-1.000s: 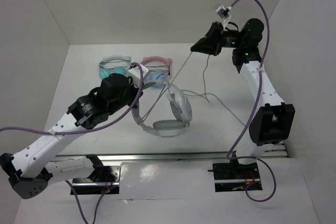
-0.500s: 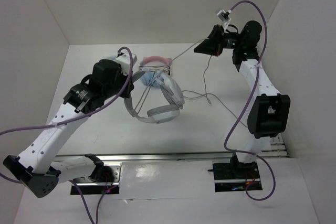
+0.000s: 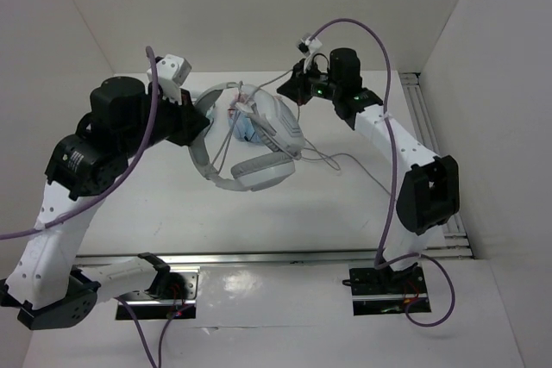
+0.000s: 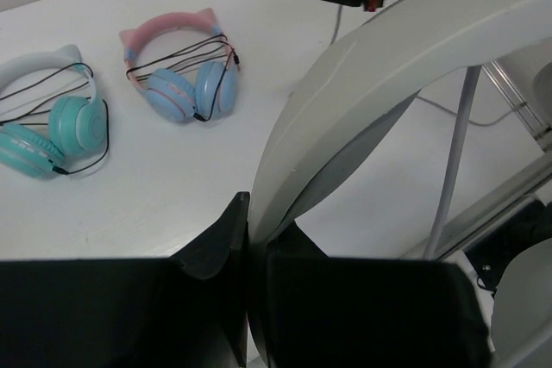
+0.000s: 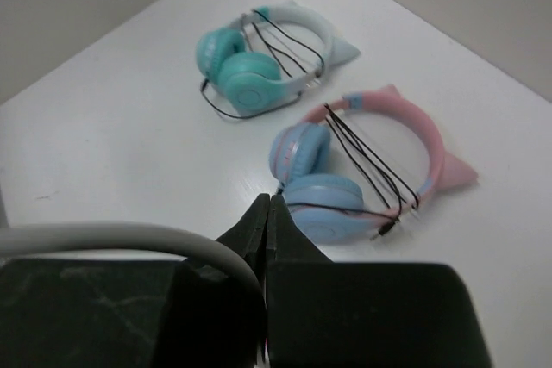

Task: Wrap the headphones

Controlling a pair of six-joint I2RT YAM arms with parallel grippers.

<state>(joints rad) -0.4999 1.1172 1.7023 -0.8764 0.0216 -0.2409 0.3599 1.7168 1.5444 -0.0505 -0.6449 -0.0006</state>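
Note:
The large light grey headphones [image 3: 263, 140] hang in the air above the table's middle. My left gripper [image 3: 197, 123] is shut on their wide band [image 4: 388, 49], and its tips [image 4: 248, 213] pinch the band's edge. My right gripper [image 3: 290, 89] is shut and sits close to the upper ear cup. It is shut on the thin grey cable, whose slack [image 3: 332, 159] trails over the table to the right. In the right wrist view the tips [image 5: 270, 208] are pressed together, and the grey cable [image 5: 112, 237] curves in to them from the lower left.
A blue pair with a pink band [image 5: 345, 178] and a teal pair with a white band [image 5: 259, 62] lie at the back of the table, each wrapped in black cable. Both show in the left wrist view [image 4: 185, 88] [image 4: 52, 122]. White walls enclose the table; a metal rail [image 3: 259, 258] runs along the front.
My left arm has lifted the headphones up and back. My right gripper has swung left and down toward the headphones, so the cable is no longer stretched taut.

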